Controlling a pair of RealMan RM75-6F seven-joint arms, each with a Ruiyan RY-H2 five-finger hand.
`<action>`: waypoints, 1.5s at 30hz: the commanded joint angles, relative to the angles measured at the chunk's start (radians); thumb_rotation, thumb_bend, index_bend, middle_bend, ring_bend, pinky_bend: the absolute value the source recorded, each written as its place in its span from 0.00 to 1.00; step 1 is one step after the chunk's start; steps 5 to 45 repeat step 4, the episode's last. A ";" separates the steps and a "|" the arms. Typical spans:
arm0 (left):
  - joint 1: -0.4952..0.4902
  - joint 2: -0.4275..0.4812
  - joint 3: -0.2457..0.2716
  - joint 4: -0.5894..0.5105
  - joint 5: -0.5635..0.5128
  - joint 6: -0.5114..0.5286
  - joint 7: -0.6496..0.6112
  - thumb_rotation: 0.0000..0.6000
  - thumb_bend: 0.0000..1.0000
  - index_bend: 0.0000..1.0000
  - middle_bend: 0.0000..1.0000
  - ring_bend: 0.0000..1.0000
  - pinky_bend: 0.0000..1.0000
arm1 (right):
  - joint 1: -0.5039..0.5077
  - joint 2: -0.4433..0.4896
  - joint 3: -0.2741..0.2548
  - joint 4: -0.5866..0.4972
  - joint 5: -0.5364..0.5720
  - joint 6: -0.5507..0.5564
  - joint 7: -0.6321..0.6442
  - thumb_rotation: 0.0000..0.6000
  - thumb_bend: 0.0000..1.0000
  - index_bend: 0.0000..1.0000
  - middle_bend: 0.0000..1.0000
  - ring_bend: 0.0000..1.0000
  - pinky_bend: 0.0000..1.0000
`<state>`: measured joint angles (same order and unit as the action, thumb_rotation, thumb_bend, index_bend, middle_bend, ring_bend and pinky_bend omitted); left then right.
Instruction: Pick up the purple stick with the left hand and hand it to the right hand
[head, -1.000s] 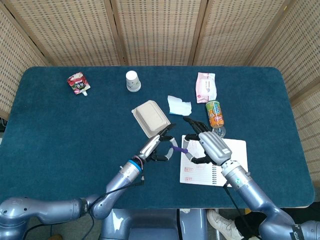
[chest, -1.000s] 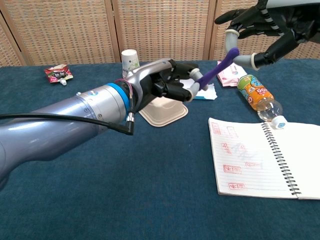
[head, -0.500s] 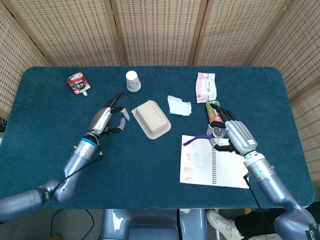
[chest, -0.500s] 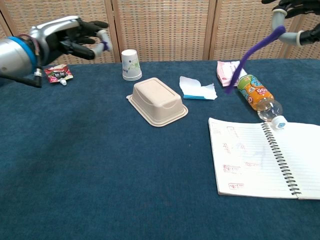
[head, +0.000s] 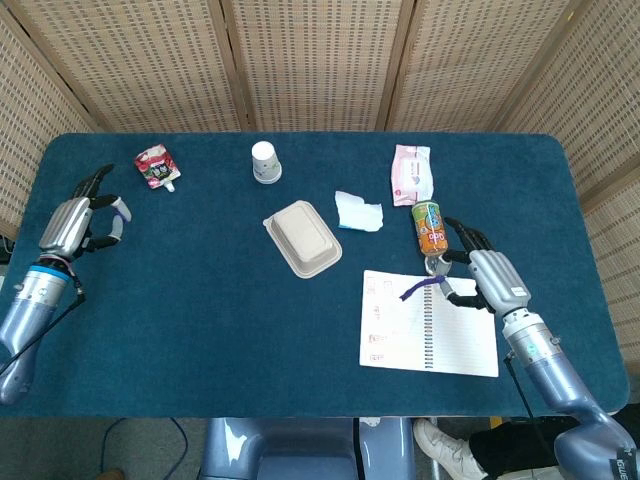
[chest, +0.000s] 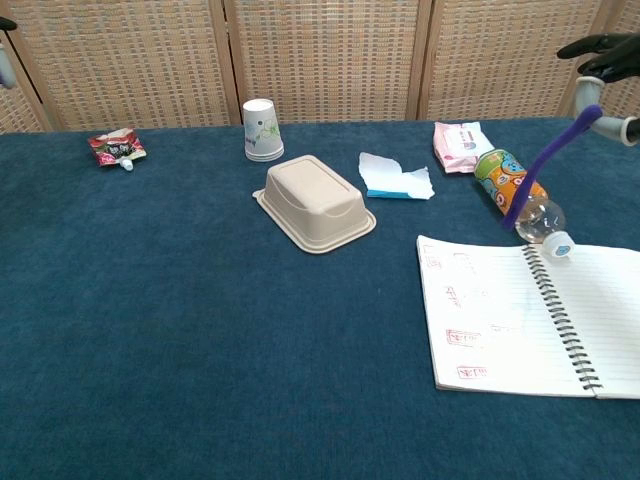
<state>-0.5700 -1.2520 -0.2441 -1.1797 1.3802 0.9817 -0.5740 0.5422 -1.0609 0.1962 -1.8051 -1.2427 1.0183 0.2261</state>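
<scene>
- A notebook (head: 430, 323) lies open at the near right of the table (head: 200, 300).
- A bottle (head: 431, 232) lies on its side just behind the notebook; a wipes pack (head: 412, 174) lies behind the bottle.
- A lidded container (head: 302, 237) sits mid-table, a crumpled tissue (head: 358, 211) to its right, and a paper cup (head: 265, 162) stands upside down behind it.
- A snack pouch (head: 156, 167) lies at the far left.
- The right hand (head: 487, 279) holds the stick (head: 420, 289) over the notebook; the left hand (head: 80, 222) is at the table's left edge.
</scene>
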 joint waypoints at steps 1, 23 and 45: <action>0.024 0.022 0.042 0.054 0.049 0.044 0.030 1.00 0.62 0.78 0.00 0.00 0.00 | 0.008 -0.022 -0.007 -0.006 -0.001 -0.006 -0.034 1.00 0.76 0.76 0.00 0.00 0.00; 0.030 0.021 0.061 0.075 0.063 0.055 0.036 1.00 0.62 0.78 0.00 0.00 0.00 | 0.013 -0.040 -0.008 -0.013 0.010 -0.005 -0.067 1.00 0.76 0.76 0.00 0.00 0.00; 0.030 0.021 0.061 0.075 0.063 0.055 0.036 1.00 0.62 0.78 0.00 0.00 0.00 | 0.013 -0.040 -0.008 -0.013 0.010 -0.005 -0.067 1.00 0.76 0.76 0.00 0.00 0.00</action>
